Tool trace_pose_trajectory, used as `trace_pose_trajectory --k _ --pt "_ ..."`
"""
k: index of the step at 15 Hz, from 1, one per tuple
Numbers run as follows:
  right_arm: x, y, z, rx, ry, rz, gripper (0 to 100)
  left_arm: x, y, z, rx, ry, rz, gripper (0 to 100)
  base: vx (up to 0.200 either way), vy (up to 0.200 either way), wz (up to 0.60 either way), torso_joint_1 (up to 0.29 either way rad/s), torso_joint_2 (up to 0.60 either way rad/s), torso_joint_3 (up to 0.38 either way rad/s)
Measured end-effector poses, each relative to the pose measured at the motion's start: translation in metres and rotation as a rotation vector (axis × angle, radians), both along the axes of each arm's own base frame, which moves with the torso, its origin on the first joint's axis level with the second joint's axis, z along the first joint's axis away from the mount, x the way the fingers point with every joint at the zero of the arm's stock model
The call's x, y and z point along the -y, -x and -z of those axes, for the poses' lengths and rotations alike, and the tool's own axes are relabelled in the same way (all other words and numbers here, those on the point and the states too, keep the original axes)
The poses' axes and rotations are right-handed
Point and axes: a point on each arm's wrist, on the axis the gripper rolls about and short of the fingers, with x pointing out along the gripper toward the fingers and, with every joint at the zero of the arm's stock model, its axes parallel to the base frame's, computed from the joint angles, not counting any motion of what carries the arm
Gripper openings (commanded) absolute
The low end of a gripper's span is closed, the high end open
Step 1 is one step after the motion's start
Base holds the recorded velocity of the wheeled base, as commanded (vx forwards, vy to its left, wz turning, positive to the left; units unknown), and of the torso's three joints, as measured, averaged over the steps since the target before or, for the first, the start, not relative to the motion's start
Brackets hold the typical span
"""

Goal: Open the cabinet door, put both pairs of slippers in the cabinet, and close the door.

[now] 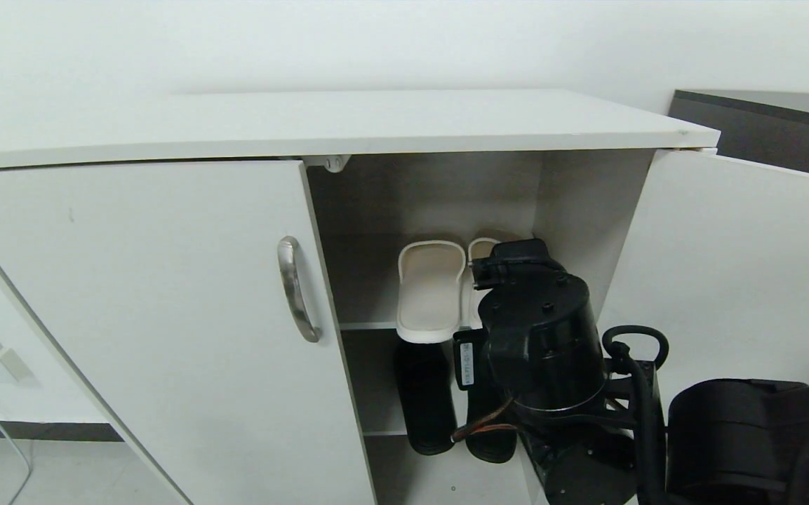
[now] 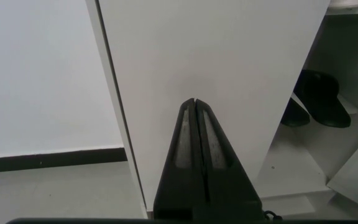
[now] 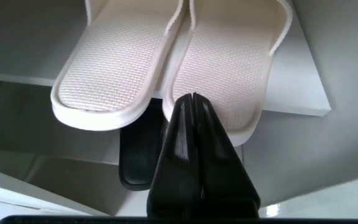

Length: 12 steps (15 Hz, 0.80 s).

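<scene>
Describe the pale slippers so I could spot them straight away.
Find the white cabinet with its right door swung open. Inside, on the upper shelf, sit the cream slippers, ends overhanging the edge. Their neighbours, the black slippers, lie one shelf lower.

White slippers (image 1: 431, 291) on upper shelf (image 1: 365, 325); black slippers (image 1: 425, 400) on lower shelf (image 1: 383, 433).

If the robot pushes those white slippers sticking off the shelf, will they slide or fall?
They'd probably slide easily: the white slippers look like light foam lying flat on a smooth shelf. Flat soles mean they likely won't roll. Their heels overhang the edge, so a sideways nudge might tip one off.
</scene>
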Motion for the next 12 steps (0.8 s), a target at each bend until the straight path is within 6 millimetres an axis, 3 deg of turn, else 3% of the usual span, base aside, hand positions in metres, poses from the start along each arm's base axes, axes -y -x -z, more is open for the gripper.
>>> trace_pose_trajectory --k 12 --pt "-0.0012 -0.0007 0.0044 -0.007 0.012 0.0 0 0.0 0.0 0.0 0.0 0.0 0.0 0 -0.2 0.0 0.0 0.003 0.0 0.001"
